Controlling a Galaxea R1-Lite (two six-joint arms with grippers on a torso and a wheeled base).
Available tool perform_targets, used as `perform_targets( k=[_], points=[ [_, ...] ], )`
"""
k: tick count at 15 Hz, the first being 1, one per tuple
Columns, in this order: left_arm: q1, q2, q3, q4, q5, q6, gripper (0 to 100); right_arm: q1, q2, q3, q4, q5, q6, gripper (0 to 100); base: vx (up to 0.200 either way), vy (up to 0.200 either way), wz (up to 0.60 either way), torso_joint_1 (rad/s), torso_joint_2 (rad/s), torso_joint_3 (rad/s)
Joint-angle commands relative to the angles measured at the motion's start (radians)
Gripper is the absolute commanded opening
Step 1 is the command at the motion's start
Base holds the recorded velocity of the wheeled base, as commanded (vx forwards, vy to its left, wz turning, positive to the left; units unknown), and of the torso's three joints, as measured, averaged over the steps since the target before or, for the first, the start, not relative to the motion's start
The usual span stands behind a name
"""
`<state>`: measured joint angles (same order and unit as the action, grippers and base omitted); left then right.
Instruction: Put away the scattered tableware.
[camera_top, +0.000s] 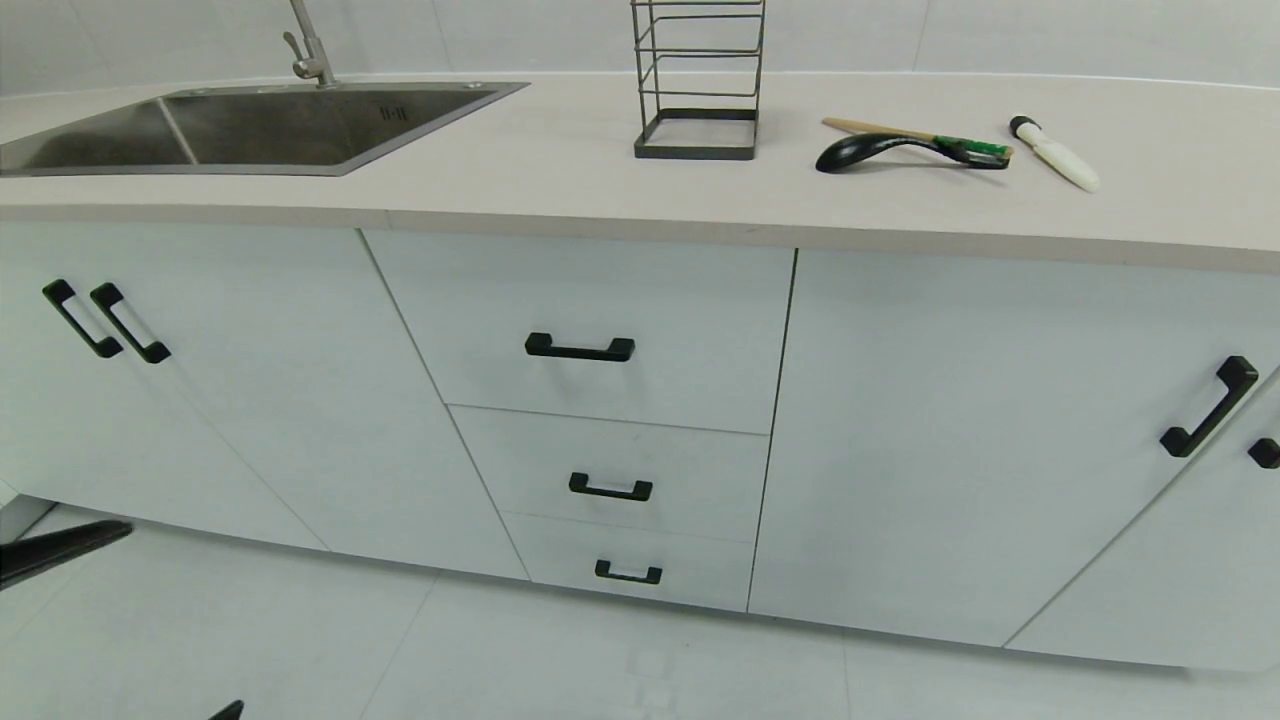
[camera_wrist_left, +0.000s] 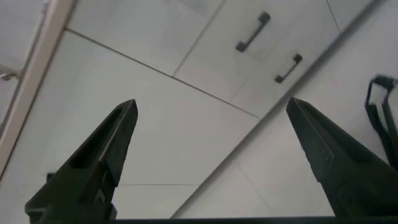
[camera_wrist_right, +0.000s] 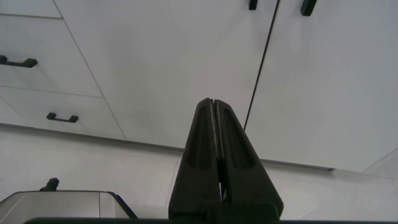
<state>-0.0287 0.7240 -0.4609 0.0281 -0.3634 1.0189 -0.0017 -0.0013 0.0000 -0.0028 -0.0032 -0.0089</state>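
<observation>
**Location of items.** The tableware lies on the pale matte countertop (camera_top: 560, 180), to the robot's right of the dark wire rack (camera_top: 697, 150), which stands upright between the steel sink (camera_top: 260, 125) and the utensils. There are three pieces:
- a glossy black spoon with an arched handle (camera_top: 870, 150);
- a slim wooden stick with a green band (camera_top: 880, 128), whose green end appears to touch the spoon's handle tip;
- a white-handled utensil with a black cap (camera_top: 1055, 155), just beside the other two and apart from them.

**Grippers.** Both are low, facing the white cabinet fronts (camera_top: 980, 430), well below the counter.
- The left gripper (camera_wrist_left: 211, 102) has its fingers spread wide with nothing between them.
- The right gripper (camera_wrist_right: 212, 102) has its fingers pressed together tip to tip and grasps nothing.

**Handling assessment (judgement).**
- All three pieces look light and rigid, and none looks fragile.
- The spoon's glossy surface is likely slippery. Its handle rises clear of the counter in an arch, and mid-handle there is the best place to grip it, not the bowl.
- The stick lies flat and thin, so it could roll or skid. A grip across its middle is advised, made only after the spoon is clear of it — otherwise both may shift together.
- The white utensil is thicker and offers the easiest purchase, mid-handle.
- What the black-capped end is cannot be determined, so that end should be avoided.

**Destination.** Probably the wire rack. Each piece is long enough to need lowering upright through the open top.
</observation>
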Motion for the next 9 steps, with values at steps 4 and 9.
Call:
perform_targets(
  k=[4, 9],
  points=[
    [-0.338, 0.431, -0.105, 0.058, 0.204, 0.162, 100, 0.000, 0.001, 0.000, 0.000, -0.001, 0.000, 0, 0.000, 0.000, 0.00, 0.000, 0.00, 0.000],
    [-0.427, 0.563, -0.153, 0.049, 0.250, 0.150, 100, 0.000, 0.001, 0.000, 0.000, -0.001, 0.000, 0, 0.000, 0.000, 0.00, 0.000, 0.00, 0.000]
  ],
)
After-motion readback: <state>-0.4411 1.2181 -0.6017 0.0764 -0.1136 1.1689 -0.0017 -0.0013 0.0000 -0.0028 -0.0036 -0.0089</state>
